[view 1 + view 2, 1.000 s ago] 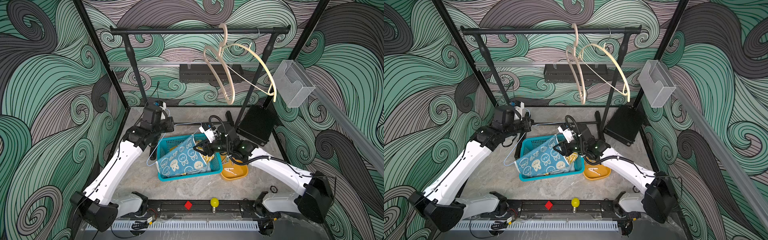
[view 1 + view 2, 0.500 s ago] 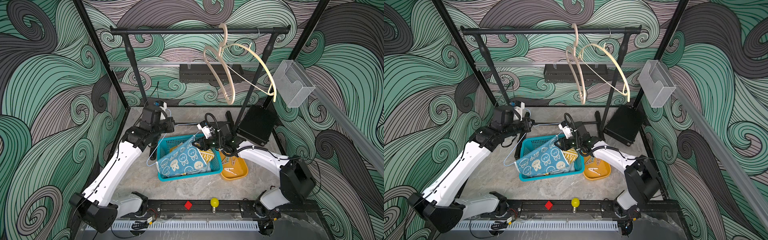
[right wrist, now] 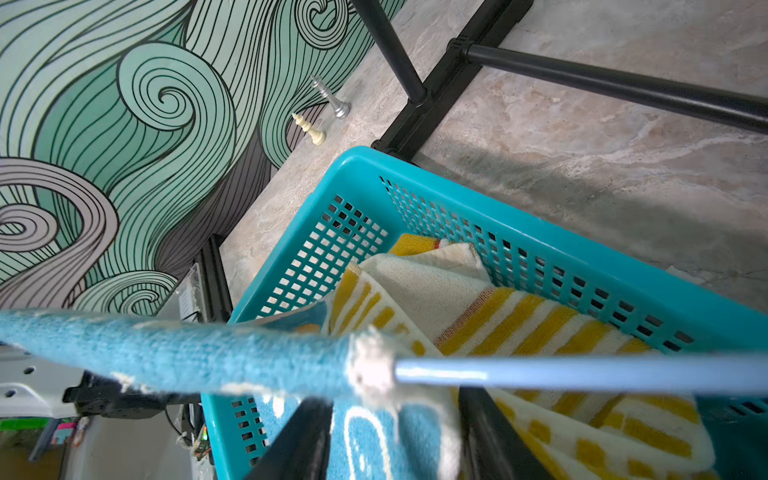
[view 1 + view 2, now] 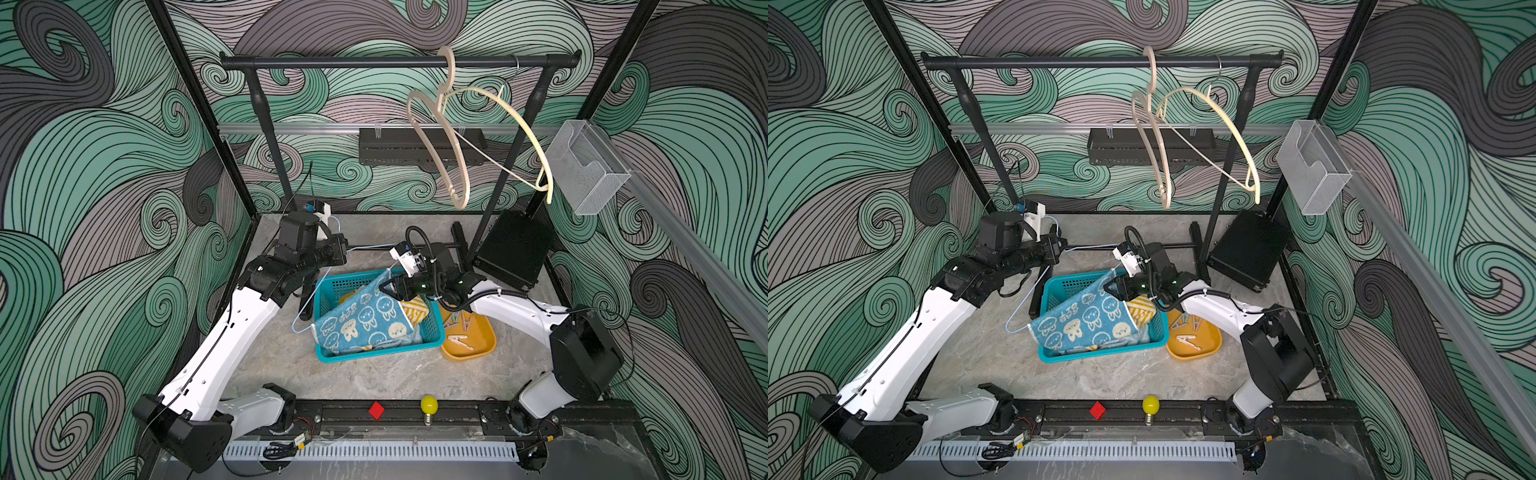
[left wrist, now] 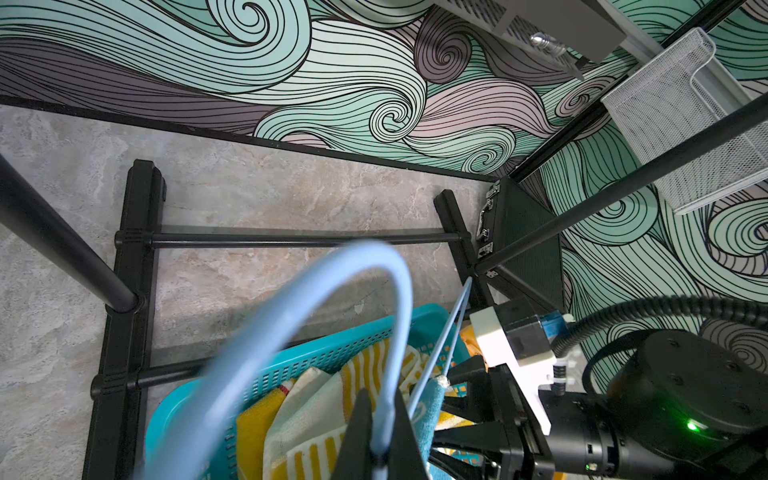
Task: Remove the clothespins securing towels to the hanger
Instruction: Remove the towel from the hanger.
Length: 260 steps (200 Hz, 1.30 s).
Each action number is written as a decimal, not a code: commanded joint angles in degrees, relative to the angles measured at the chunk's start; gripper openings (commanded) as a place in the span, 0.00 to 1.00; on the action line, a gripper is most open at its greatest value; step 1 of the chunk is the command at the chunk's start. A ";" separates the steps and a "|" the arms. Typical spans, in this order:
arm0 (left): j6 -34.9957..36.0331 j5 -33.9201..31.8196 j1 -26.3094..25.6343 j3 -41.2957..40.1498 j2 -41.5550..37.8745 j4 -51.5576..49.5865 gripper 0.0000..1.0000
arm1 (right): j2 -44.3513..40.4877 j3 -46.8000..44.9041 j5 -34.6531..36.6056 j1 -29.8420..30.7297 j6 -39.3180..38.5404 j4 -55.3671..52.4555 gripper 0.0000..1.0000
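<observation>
The left tool [image 5: 380, 419] is clamped on the hook of the pale-blue hanger [image 5: 400, 332]. Its wire runs across the basket [image 4: 374, 355] to the right tool [image 3: 395, 436], the arm nearer the bunny towel [image 4: 365, 316]. Those jaws straddle the towel's top corner, crosswise to the wire; whether they pinch it I cannot tell. The clothespins [image 4: 458, 338] in view lie in the yellow dish [image 4: 484, 345].
</observation>
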 commanded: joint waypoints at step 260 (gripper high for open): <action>1.96 -13.95 0.37 -0.72 7.75 -3.13 0.00 | -30.85 5.29 -6.92 -3.53 5.39 -10.53 0.00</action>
